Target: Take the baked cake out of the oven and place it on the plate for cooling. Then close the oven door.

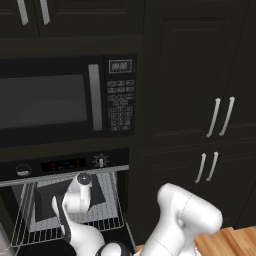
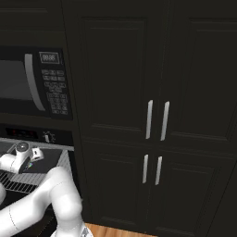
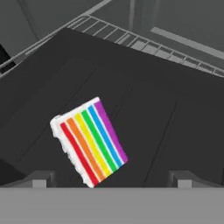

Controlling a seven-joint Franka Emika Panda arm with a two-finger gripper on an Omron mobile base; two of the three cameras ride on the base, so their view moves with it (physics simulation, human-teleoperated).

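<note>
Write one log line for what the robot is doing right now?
phase: reaching into oven | pincer: open, above cake | cake: on dark tray, not held | oven door: open

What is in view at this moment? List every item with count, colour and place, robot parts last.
Rainbow-layered wedge cake slice: one, white edge, lying on the tray.
Flat dark rectangular tray: one, on the wire rack.
Silver wire rack: one, inside the oven.
Black built-in oven: one, open, below the microwave.
Black microwave with keypad: one, above the oven.
Dark cabinet doors with silver handles: four, right of the oven.
White arm's pincer: one, open, over the cake.
</note>
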